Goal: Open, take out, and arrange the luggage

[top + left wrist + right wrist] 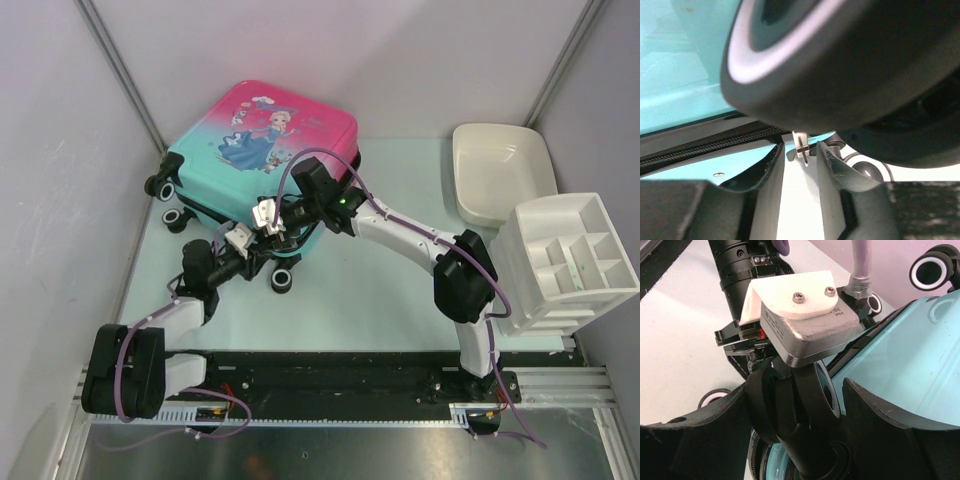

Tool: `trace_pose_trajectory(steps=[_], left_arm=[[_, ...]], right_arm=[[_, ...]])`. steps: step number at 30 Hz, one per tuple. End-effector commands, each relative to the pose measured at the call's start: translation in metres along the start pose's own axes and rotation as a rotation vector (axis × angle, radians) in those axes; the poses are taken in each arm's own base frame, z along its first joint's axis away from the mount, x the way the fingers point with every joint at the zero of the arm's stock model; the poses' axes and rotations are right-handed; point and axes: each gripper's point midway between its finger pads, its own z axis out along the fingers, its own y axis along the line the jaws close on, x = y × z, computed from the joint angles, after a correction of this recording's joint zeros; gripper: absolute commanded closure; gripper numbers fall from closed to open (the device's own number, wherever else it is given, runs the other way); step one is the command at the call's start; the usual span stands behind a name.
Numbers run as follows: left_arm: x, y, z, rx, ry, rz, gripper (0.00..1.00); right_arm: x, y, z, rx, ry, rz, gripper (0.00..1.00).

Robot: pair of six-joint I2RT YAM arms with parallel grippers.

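The luggage (262, 135), a pink-to-teal suitcase with a princess print, lies closed and flat at the back left of the table. My left gripper (262, 250) sits at its near edge, under a wheel (840, 65). In the left wrist view the gripper (800, 150) is open, and a metal zipper pull (801, 146) hangs between its fingertips, by the black zipper (700, 148). My right gripper (264, 228) is right beside it. In the right wrist view the gripper (795, 390) is closed on a black caster wheel (810, 400) of the teal shell (910, 355).
A white plastic tub (500, 170) stands at the back right. A white compartment organiser (570, 260) stands in front of it at the right edge. Grey walls close in the back and the sides. The arms' black base rail (340, 375) runs along the near edge.
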Motion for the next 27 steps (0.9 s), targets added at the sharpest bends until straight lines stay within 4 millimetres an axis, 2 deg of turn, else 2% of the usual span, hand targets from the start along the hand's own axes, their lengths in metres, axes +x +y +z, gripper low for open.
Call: trace_pose_trajectory(steps=[1, 4, 7, 8, 13, 17, 23, 24, 25, 27], left_arm=[[-0.04, 0.014, 0.007, -0.041, -0.119, 0.077, 0.66], [-0.043, 0.016, 0.006, -0.048, -0.128, 0.076, 0.79], [-0.05, 0.01, -0.001, -0.045, -0.154, 0.093, 1.0], [-0.056, 0.01, -0.005, -0.057, -0.174, 0.1, 1.0], [-0.044, 0.025, -0.019, -0.181, -0.15, 0.018, 1.0], [-0.031, 0.053, -0.03, -0.32, -0.085, 0.009, 1.0], [-0.03, 0.079, -0.036, -0.422, -0.042, 0.032, 1.0], [-0.031, 0.088, -0.041, -0.444, -0.036, 0.04, 1.0], [-0.032, 0.089, -0.04, -0.434, -0.033, 0.052, 1.0], [-0.034, 0.074, -0.035, -0.338, -0.044, 0.111, 1.0]], right_arm=[[0.081, -0.013, -0.056, 0.183, 0.232, 0.479, 1.0], [0.083, -0.008, -0.056, 0.177, 0.239, 0.489, 1.0], [0.084, -0.006, -0.058, 0.176, 0.245, 0.491, 1.0], [0.086, -0.005, -0.058, 0.177, 0.25, 0.488, 1.0], [0.086, -0.003, -0.064, 0.178, 0.26, 0.498, 1.0], [0.088, 0.001, -0.071, 0.18, 0.273, 0.499, 1.0], [0.093, 0.006, -0.081, 0.187, 0.29, 0.511, 1.0], [0.093, 0.007, -0.082, 0.187, 0.293, 0.511, 1.0], [0.094, 0.007, -0.082, 0.186, 0.293, 0.513, 1.0], [0.094, 0.008, -0.082, 0.185, 0.291, 0.514, 1.0]])
